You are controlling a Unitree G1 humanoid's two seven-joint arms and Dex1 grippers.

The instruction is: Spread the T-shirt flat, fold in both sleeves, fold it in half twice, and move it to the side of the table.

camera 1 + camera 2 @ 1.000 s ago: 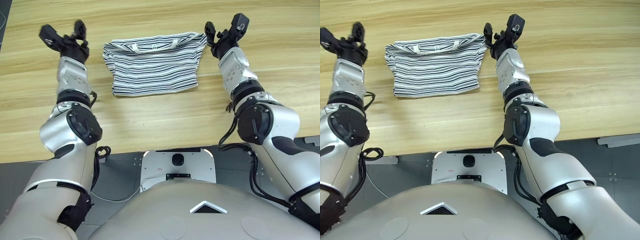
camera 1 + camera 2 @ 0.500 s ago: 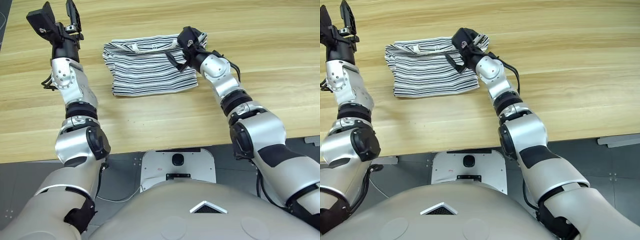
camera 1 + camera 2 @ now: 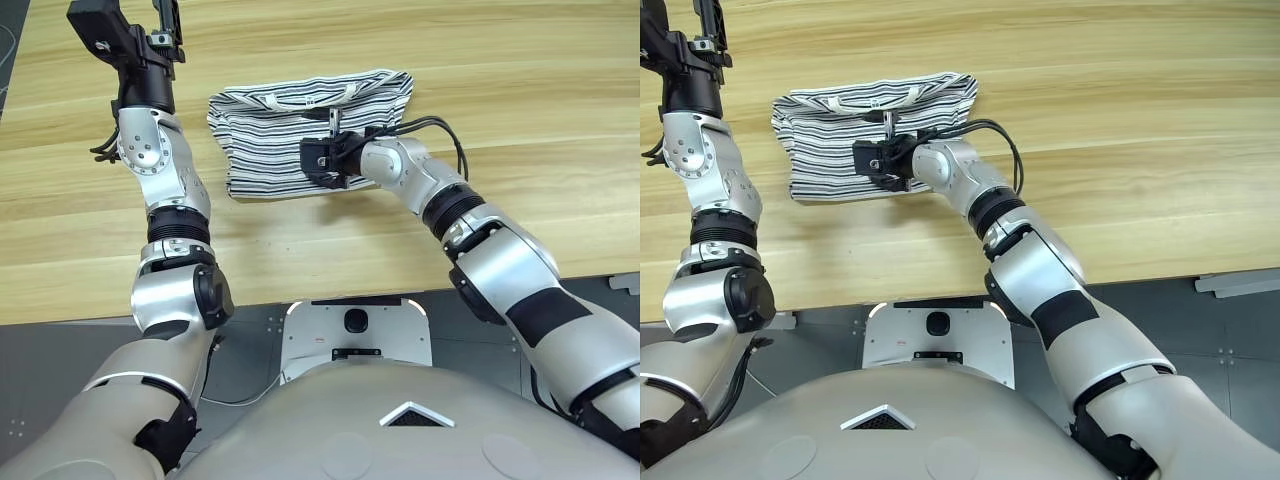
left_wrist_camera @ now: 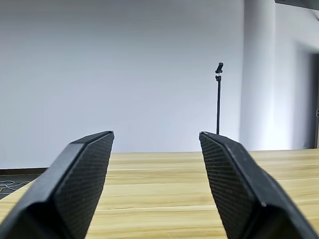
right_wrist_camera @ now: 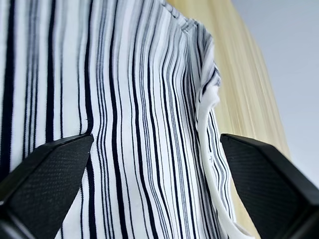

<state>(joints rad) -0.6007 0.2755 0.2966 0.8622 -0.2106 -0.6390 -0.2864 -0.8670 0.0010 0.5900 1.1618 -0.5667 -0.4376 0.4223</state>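
**Both spread wide, right side nearer**

See the right claw point(image 3: 322, 160), wide open, over the near edge of the folded T-shirt point(image 3: 290, 125) on the table point(image 3: 520, 80); cloth runs left-to-right beneath it. And the left claw point(image 3: 135, 25), open too, hangs high, well left.

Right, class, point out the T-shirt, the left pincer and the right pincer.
T-shirt point(image 3: 260, 145): left eye view, striped middle.
left pincer point(image 4: 156, 134): left wrist view, midway between fingertips.
right pincer point(image 5: 155, 137): right wrist view, midway between fingertips.
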